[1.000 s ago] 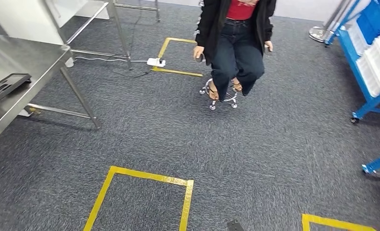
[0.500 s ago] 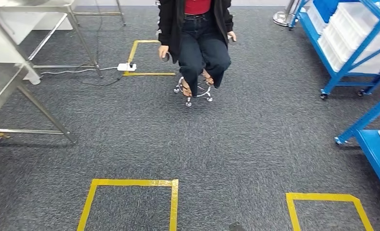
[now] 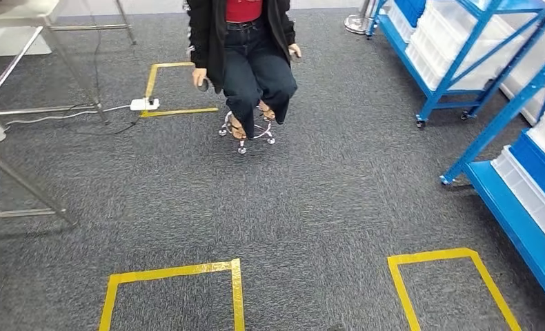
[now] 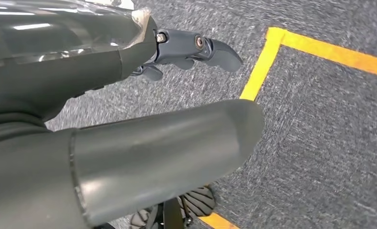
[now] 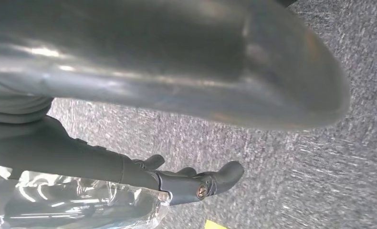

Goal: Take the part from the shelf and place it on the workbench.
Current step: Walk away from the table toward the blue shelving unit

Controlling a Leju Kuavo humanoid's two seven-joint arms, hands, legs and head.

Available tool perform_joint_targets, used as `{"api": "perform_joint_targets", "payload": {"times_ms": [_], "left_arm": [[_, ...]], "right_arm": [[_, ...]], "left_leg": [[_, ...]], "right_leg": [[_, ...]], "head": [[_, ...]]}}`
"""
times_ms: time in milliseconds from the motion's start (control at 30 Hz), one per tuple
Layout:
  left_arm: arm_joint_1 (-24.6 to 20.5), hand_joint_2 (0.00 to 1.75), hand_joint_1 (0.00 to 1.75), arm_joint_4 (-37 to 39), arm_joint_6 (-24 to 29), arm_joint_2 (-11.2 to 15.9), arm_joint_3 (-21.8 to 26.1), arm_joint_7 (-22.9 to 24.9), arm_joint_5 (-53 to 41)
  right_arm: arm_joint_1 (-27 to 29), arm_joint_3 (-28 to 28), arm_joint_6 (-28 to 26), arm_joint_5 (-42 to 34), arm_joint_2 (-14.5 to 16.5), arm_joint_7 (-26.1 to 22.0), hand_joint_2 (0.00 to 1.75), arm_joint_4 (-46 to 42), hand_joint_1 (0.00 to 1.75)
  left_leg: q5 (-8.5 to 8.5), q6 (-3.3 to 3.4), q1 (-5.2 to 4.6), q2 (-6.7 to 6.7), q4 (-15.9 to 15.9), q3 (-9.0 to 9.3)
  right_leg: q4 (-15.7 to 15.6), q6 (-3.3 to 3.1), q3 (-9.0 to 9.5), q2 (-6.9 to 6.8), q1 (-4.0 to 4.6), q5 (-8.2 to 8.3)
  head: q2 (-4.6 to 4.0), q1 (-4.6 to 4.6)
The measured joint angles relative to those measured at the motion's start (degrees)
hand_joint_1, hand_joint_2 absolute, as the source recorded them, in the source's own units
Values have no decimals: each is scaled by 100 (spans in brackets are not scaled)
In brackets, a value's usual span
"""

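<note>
Grey ribbed cover and a thick grey thumb take up most of the left wrist view, where the left hand (image 4: 186, 52) hangs above the carpet with its dark fingers (image 4: 215, 50) stretched out loosely and apart; nothing lies between them. In the right wrist view the right hand (image 5: 186, 183) hangs the same way, its fingers (image 5: 225, 174) extended and slightly curled, holding nothing, with a crinkled clear plastic wrap (image 5: 72, 200) around the arm behind it.

No part can be told apart in any picture. White bins (image 3: 456, 41) sit on the blue shelf (image 3: 463, 62) at the upper right of the head view, and more white and blue bins (image 3: 539, 172) rest on a second blue shelf (image 3: 518, 227) along the right edge; what the bins contain cannot be seen. Both shelves stand well apart from the hands.

Dark grey carpet (image 3: 311, 200) covers the floor. Two squares of yellow tape lie at the bottom of the head view, one at lower left (image 3: 235, 289) and one at lower right (image 3: 401, 289), and a third (image 3: 152, 76) lies at upper left. Steel legs of a workbench (image 3: 28, 186) cross the left edge. A white power strip (image 3: 144, 104) with its cable rests on the carpet near the upper tape. At upper centre a person (image 3: 249, 55) in a dark jacket and jeans sits on a wheeled stool (image 3: 248, 134).
</note>
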Motion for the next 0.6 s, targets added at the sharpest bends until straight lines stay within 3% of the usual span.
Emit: {"api": "perform_joint_targets", "payload": {"times_ms": [33, 67, 100, 167, 200, 267, 333, 367, 433, 467, 533, 567, 600], "left_arm": [[2, 0, 0, 0, 1, 0, 0, 1, -2], [2, 0, 0, 0, 3, 0, 1, 2, -1], [0, 0, 0, 0, 5, -2, 1, 3, -1], [-4, 0, 0, 0, 13, -9, 2, 3, 0], [-3, 0, 0, -1, 21, -13, 4, 2, 1], [-5, 0, 0, -2, 42, -15, 11, -3, 1], [-17, 0, 0, -5, 51, -19, 19, -8, -3], [-24, 0, 0, -7, 50, -18, 20, -13, -7], [-22, 0, 0, -11, 45, -10, 26, -24, -15], [-16, 0, 0, -11, 42, -5, 30, -29, -17], [2, 0, 0, -11, 36, 3, 38, -38, -22], [9, 0, 0, -11, 34, 8, 41, -43, -23], [13, 0, 0, -11, 33, 14, 44, -51, -25]], "right_arm": [[5, 0, -1, 8, 1, 1, 0, 0, 0], [14, 0, -1, 16, 1, 3, 0, 0, 0], [21, 0, -3, 25, -1, 7, 0, 0, 0], [14, 0, -9, 48, -5, 20, 0, 0, 0], [0, 0, -15, 60, -4, 27, 0, 0, 0], [-23, 0, -31, 87, 0, 38, 0, -1, 0], [-23, -1, -52, 112, -5, 51, 0, -1, 0], [-19, -2, -64, 120, -8, 57, 0, 0, 0], [-22, -5, -95, 124, -4, 63, 0, 0, 0], [-24, -6, -107, 124, 4, 63, 0, 0, 0], [-21, -9, -121, 124, 19, 63, 0, 0, 0], [-14, -14, -127, 124, 24, 63, 0, 0, 0], [-9, -21, -133, 124, 26, 63, 0, 0, 0]], "left_leg": [[-1, 0, -8, 69, 1, -5], [-2, -2, -12, 134, 2, -7], [-5, -7, -13, 196, 3, -4], [-21, -34, -14, 304, 4, 17], [-39, -64, -26, 353, 7, 29], [-69, -135, -43, 441, 8, 62], [-87, -215, -28, 519, -10, 106], [-125, -253, -8, 475, 13, 116], [-388, -300, 25, 218, 353, -12], [-592, -307, 34, 59, 695, -161], [-901, -306, 36, -80, 1419, -513], [-907, -302, 37, -98, 1588, -614], [-791, -293, 39, -108, 1538, -614]], "right_leg": [[279, 18, -121, -32, -8, -89], [363, 56, -142, -54, -19, -97], [201, 106, -38, -84, -33, -21], [-618, 188, 418, -266, -62, 250], [-988, 194, 624, -375, -51, 366], [-1300, 128, 776, -477, -13, 465], [-1317, 31, 767, -367, 1, 491], [-1336, -10, 776, -311, -17, 503], [-1373, -107, 818, -201, -68, 541], [-1375, -134, 811, -147, -65, 550], [-1373, -161, 807, -23, -38, 556], [-1369, -161, 809, 46, -25, 556], [-1365, -161, 814, 117, -18, 556]], "head": [[0, 1], [0, 1], [0, 2], [0, 4], [0, 4], [0, -5], [0, -10], [0, -14], [0, -28], [0, -37], [0, -42], [0, -42], [0, -43]]}}
